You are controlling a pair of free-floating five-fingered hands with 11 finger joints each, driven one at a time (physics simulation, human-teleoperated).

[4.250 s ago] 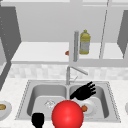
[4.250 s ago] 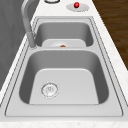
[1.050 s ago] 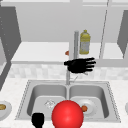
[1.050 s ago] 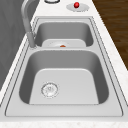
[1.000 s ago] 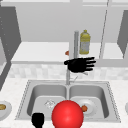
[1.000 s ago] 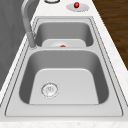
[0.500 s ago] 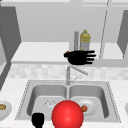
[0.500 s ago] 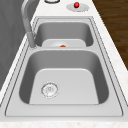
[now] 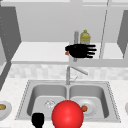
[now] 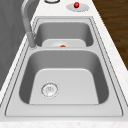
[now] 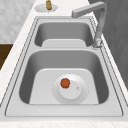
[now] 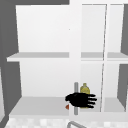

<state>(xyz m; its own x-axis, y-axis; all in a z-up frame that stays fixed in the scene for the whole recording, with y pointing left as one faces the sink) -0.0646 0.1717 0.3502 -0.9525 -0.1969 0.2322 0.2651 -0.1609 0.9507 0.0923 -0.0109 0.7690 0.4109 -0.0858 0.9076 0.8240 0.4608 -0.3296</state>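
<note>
My right hand hovers high over the faucet, level with the lower shelf, its straight fingers pointing right. A small orange piece lies on the lower shelf behind the hand, not held. From the upper view, the same hand is in front of a yellow bottle. My left hand is low at the sink's front edge, beside a big red ball. A white plate in the right basin carries another orange piece.
The double sink has a drain in its left basin. On the left counter a plate bears a brown item. On the right counter another plate has a small red thing. A vertical post stands beside the bottle.
The right hand has risen from just above the right basin to shelf height, with the orange piece staying where it was on the shelf. The left hand and red ball have not moved.
</note>
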